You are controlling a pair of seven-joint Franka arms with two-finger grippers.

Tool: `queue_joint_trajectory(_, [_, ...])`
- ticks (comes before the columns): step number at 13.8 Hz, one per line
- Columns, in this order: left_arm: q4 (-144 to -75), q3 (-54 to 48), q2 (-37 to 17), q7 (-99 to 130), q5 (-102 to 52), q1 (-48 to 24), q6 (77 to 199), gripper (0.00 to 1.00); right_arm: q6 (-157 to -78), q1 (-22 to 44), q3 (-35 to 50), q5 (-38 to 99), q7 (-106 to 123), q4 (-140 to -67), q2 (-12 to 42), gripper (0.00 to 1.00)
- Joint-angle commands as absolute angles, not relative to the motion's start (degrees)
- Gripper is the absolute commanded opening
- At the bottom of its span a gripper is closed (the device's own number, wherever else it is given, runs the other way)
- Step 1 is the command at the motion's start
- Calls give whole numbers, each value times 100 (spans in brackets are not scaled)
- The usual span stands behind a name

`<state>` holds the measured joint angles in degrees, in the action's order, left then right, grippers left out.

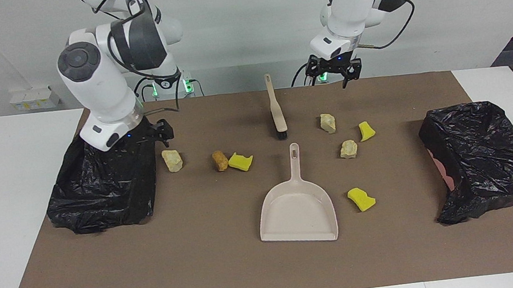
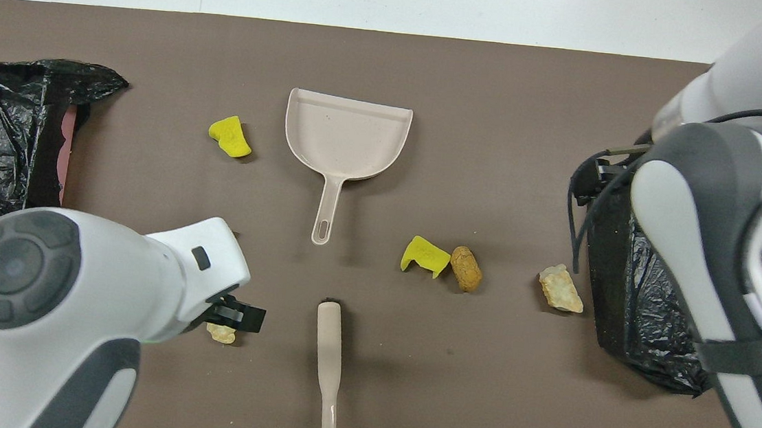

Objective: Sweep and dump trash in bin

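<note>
trash (image 1: 240, 161) lumps lie scattered around the dustpan (image 1: 297, 212); left gripper (image 1: 334, 72) and right gripper (image 1: 160, 131) hover agape, empty.

One cam sits high across the table facing the robots, the other hangs over their end looking steeply down and forward, half a turn apart, both fairly far back and sharing the brown mat (image 1: 231, 270), dustpan (image 1: 298, 213) and brush (image 2: 328, 361).
</note>
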<state>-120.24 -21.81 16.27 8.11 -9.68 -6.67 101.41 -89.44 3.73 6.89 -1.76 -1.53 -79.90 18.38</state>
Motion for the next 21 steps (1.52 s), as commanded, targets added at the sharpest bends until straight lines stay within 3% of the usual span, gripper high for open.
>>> queue_joint_trajectory(1, [-12734,-2757,1899,1229,-1221,-677,10747,100,-9280,833,703,-299,-674,-7787,2240,100])
queue_joint_trajectory(9, [-13236,-4403,1442,2653,-1494,-694,12128,100,-10677,2152,712,-228,-3591,-7717,3154,100])
queue_joint_trajectory(14, [-13613,-4965,994,3286,-1494,-729,12875,100,-11030,2610,738,-194,-4657,-7261,3673,100])
queue_joint_trajectory(17, [-13702,-4957,1046,3147,-1494,-721,12378,100,-11486,2802,817,9,-4930,-7155,3857,100])
queue_joint_trajectory(21, [-13798,-4966,1177,3391,-1520,-729,11962,97,-11453,2988,809,-61,-5159,-6750,4184,100])
